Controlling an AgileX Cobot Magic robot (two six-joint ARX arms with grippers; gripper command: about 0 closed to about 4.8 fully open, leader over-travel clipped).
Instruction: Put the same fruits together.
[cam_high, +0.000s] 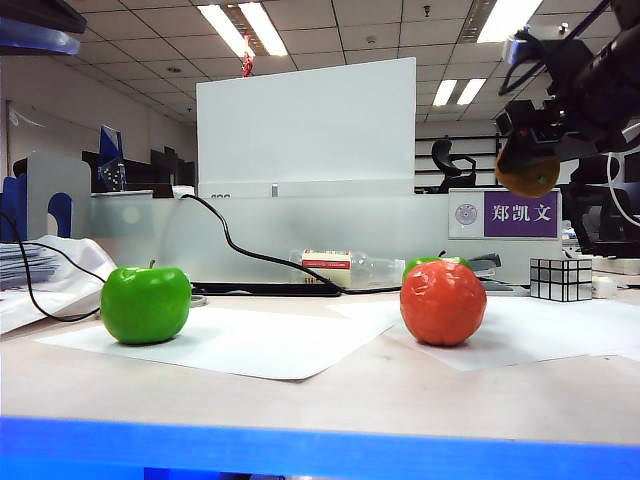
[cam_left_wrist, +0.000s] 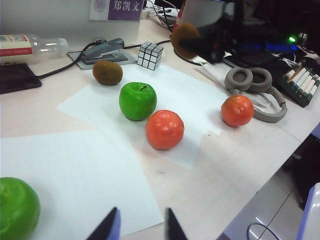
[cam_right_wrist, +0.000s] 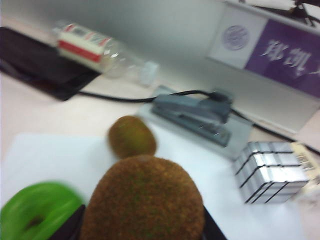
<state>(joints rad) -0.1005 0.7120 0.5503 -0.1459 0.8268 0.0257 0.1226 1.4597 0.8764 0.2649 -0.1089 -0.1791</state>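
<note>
Right pincer (cam_high: 527, 168) pinches a kiwi (cam_right_wrist: 142, 200) up in the air, above the second kiwi (cam_right_wrist: 132, 135) on the desk (cam_high: 330, 385); likely carrying it over to pair them. Left pincer (cam_left_wrist: 141, 227) hovers high over the table, fingers part-spread, holding nothing. Green apple (cam_left_wrist: 137, 100) and orange fruit (cam_left_wrist: 165, 129) sit close by; stapler (cam_right_wrist: 192, 115) and mirrored cube (cam_right_wrist: 270, 171) crowd the drop spot.

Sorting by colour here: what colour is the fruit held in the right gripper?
Fuzzy brown, a kiwi; the right wrist view shows it best, clamped in the right gripper.
</note>
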